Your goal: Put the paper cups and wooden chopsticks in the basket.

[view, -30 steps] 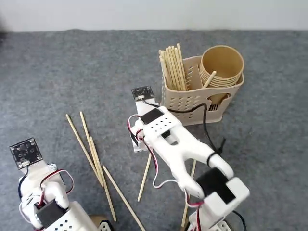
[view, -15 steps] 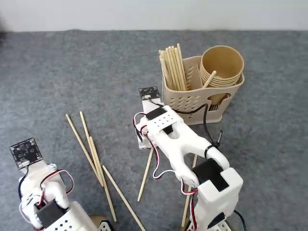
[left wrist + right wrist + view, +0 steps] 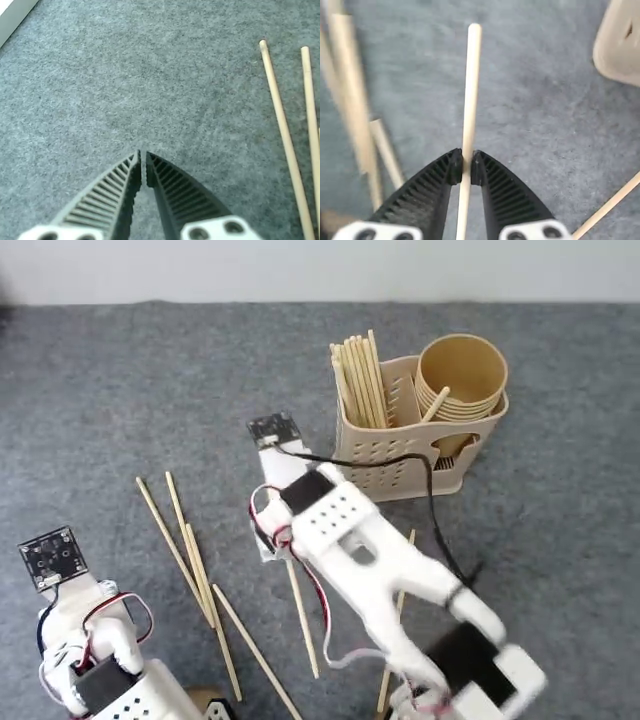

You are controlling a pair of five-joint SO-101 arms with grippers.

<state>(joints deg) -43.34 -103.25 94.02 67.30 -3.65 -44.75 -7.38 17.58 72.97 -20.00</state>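
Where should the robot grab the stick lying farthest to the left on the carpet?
Grip the leftmost chopstick on its far half, coming straight down with the jaws astride its thin width. It lies flat on the carpet, and nearer the arms it crowds against other chopsticks.

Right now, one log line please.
right gripper: shut on chopstick | left gripper: shut, empty | basket: holds cups | loose chopsticks: outside basket
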